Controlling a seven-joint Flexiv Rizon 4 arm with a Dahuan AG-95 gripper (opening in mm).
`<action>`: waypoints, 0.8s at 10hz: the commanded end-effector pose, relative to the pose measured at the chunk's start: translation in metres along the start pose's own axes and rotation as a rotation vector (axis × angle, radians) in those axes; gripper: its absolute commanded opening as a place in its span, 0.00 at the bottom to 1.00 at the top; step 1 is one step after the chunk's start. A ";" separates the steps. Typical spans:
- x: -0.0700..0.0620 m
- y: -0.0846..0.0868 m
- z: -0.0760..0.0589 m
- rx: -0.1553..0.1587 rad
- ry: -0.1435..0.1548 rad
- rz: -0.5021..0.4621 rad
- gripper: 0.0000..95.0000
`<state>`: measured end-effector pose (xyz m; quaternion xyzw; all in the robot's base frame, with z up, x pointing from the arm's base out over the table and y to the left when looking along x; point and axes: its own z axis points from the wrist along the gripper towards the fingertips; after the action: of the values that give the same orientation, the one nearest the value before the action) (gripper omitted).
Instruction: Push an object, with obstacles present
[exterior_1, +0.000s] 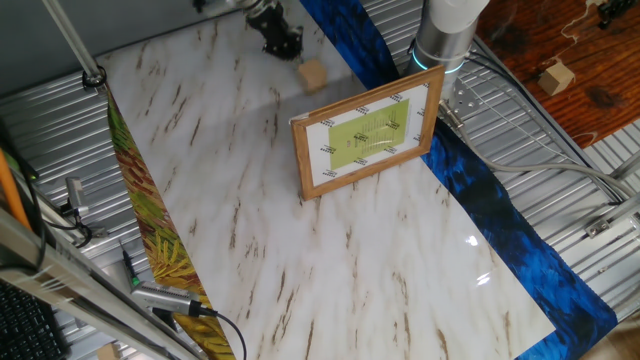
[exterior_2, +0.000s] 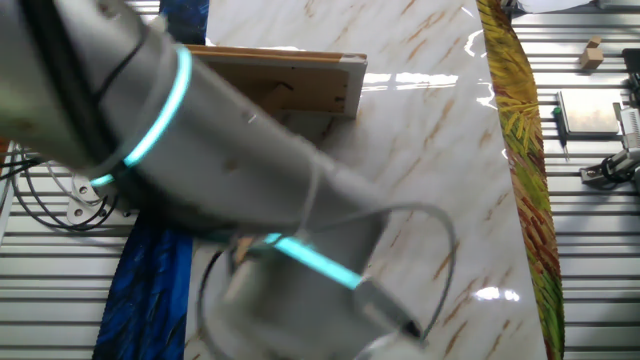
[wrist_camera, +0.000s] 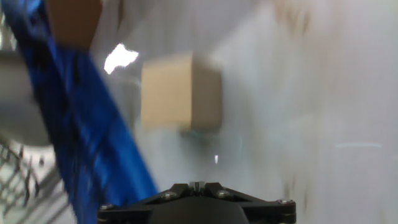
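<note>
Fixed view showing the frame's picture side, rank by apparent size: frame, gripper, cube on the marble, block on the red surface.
1. picture frame, clearly largest.
2. gripper, its visible part.
3. cube on the marble and block on the red surface: look alike, unranked.

No text, number or brand is legible in any of my three views. The framed green sheet (exterior_1: 368, 132) carries dark printed marks at its centre and on the white margin around it, all too small for me to read.
</note>
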<state>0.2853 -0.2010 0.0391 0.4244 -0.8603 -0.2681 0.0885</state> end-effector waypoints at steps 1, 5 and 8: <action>-0.023 0.000 0.002 0.000 -0.003 0.005 0.00; -0.043 0.004 0.002 0.003 0.001 0.011 0.00; -0.047 0.008 -0.004 0.007 0.011 -0.005 0.00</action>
<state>0.3093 -0.1638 0.0512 0.4292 -0.8595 -0.2623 0.0914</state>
